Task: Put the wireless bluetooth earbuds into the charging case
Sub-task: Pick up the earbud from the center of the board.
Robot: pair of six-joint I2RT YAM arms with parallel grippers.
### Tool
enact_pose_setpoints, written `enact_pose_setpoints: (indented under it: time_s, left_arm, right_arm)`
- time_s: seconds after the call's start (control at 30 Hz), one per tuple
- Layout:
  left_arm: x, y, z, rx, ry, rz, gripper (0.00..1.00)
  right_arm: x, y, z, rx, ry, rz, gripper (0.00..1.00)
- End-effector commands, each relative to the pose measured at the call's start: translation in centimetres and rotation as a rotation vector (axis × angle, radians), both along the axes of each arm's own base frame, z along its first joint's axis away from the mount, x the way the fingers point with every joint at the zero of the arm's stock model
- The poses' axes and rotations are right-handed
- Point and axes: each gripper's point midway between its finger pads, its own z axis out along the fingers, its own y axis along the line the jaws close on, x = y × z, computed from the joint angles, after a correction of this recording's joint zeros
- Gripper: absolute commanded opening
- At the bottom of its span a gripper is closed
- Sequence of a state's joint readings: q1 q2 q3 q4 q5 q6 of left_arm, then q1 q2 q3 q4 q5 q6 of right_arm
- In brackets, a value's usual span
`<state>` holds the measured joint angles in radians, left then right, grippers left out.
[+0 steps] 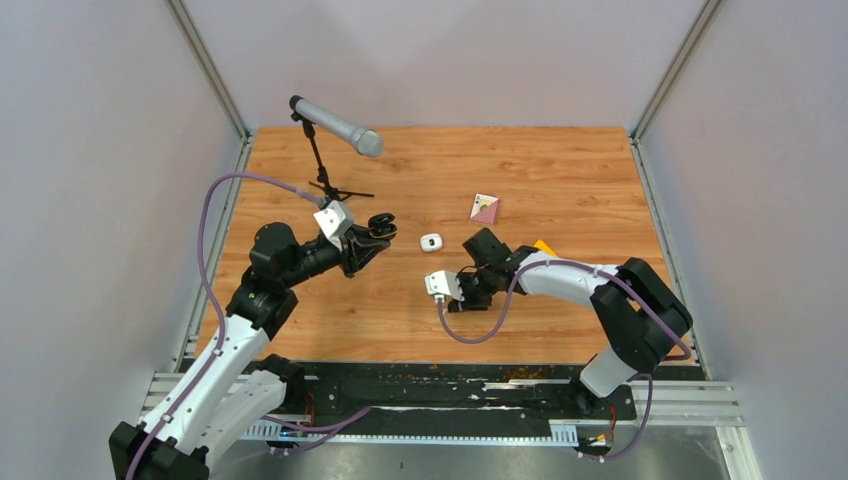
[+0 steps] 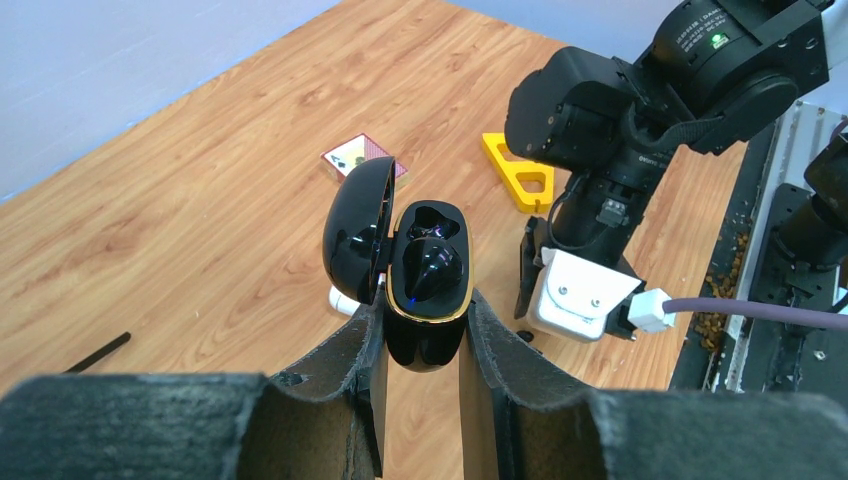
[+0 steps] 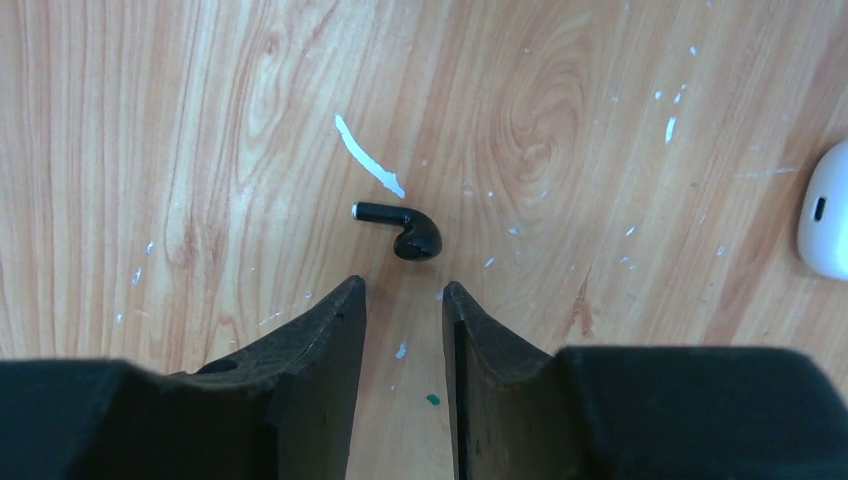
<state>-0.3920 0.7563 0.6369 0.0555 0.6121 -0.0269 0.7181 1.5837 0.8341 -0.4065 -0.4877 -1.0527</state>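
The left gripper (image 2: 425, 308) is clamped on the black charging case (image 2: 425, 340). It holds the lower body of the case between both fingers, at the bottom centre of the left wrist view. The case is glossy black with a thin gold rim around its opening, and its rounded lid (image 2: 358, 228) stands open toward the left. Inside, the seated earbud (image 2: 432, 268) rests in the lower socket. It is shiny black and shaped like a drop. The upper socket (image 2: 432, 218) shows its dark hollow. In the top view the case is at the centre left of the frame.

The right gripper (image 3: 403, 292) has its fingers apart, with only the wood of the bench (image 3: 150, 120) showing between them. The loose earbud (image 3: 402, 228) lies on the bench in the centre of the right wrist view, just ahead of the fingertips and not touching them. It is glossy black, with a rounded head nearer to the gripper and a short stem that points left and ends in a small pale tip. A thin white sliver (image 3: 368, 158) lies just above it, close but apart. A white case (image 3: 825, 212) shows at the right edge of that frame.
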Motion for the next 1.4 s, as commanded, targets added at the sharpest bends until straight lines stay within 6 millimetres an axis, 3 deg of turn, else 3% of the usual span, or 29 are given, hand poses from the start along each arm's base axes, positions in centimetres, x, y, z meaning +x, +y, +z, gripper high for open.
enact_pose_setpoints:
  time_s: [0.0,0.37,1.13,1.37]
  left_arm:
    - [0.1,0.1,2.3,-0.025,-0.083,0.001,0.00]
    - [0.0,0.2,2.3,-0.028,-0.086,0.003,0.00]
    - [-0.1,0.3,2.2,-0.047,-0.090,0.012,0.00]
    - [-0.1,0.4,2.0,-0.047,-0.089,0.016,0.00]
  right_arm:
    - [0.3,1.2,0.4,0.012,-0.051,0.090,0.35]
    - [0.1,2.2,0.0,-0.009,-0.031,0.148,0.34]
    - [-2.0,0.4,-2.7,-0.202,0.140,0.246,0.27]
    - [-2.1,0.4,-3.0,-0.226,0.158,0.252,0.29]
